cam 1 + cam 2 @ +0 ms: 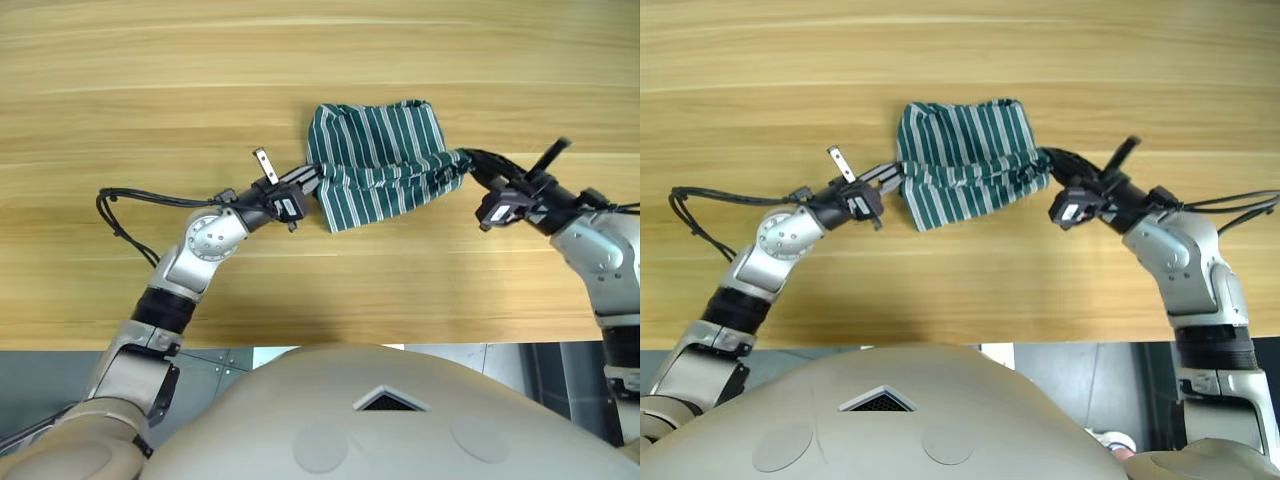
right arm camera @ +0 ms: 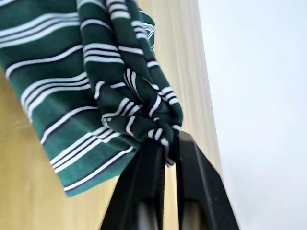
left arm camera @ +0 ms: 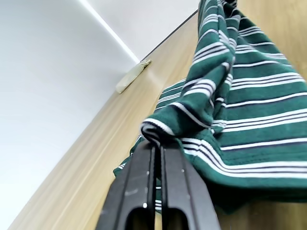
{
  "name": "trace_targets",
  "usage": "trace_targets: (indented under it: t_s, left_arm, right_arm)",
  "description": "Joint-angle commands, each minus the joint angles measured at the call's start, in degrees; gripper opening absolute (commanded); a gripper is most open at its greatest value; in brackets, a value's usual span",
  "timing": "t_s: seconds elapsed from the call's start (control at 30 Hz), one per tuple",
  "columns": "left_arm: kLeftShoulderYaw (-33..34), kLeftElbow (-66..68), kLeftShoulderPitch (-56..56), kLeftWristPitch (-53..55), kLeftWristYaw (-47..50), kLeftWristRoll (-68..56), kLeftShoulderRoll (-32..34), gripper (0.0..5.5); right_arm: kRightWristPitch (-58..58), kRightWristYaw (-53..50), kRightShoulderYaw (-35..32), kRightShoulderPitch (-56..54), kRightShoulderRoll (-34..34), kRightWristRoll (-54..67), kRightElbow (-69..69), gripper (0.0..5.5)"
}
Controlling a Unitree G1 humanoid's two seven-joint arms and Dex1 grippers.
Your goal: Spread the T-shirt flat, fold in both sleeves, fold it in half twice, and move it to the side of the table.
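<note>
Both arms reach out over the table [image 1: 150, 80] from its near edge. The left gripper [image 1: 310, 182] has its fingers pressed together on a pinch of cloth at one end of the T-shirt [image 1: 380, 160]. The right gripper [image 1: 468, 160] is likewise clamped on a bunched fold at the other end. The wrist views confirm both holds: cloth is nipped between each pair of fingers with no gap showing.

Location: the T-shirt hangs between the two grippers, roughly midway between the near and far edges of the table, well clear of any corner.

Progress, as judged: the T-shirt is not lying flat. It is gathered into a compact, creased bundle with a slack lower edge. This reads as a half fold in hand and not finished. The sleeves appear folded in already; finishing the half folds and the move to the side appear to remain. A loosely folded garment being carried cannot be ruled out.

Not determinable:
- Sleeves, collar and hem cannot be told apart in the bundle.
- How many layers of cloth each gripper holds is hidden.
- Whether the lowest cloth touches the table is unclear.
- The left and right edges of the table are cut off.
- A small pale piece [image 3: 132, 76] at the far edge cannot be identified.
</note>
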Motion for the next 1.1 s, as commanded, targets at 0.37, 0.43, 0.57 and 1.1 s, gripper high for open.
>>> trace_targets:
  t_s: [0.37, 0.43, 0.57, 1.1]
  left_arm:
    - [1.75, 25.08, -18.87, -4.23, 8.31, 3.70, -6.49, 0.00]
    - [1.58, 29.39, -20.63, -4.53, 10.10, 4.41, -7.49, 0.00]
    - [0.98, 36.64, -23.04, -5.40, 12.37, 5.80, -9.21, 0.00]
    - [5.68, 48.78, -26.00, -5.08, 15.35, 2.28, -12.35, 2.54]
  right_arm:
    - [0.48, -10.92, 8.76, -23.70, 6.14, -9.15, 24.03, 0.12]
    - [0.60, -13.17, 10.44, -26.81, 7.59, -10.52, 28.26, 0.12]
    - [0.51, -17.50, 13.67, -31.98, 10.05, -13.13, 36.38, 0.12]
    - [4.40, -32.27, 21.68, -47.05, 18.74, -16.77, 65.73, 2.91]
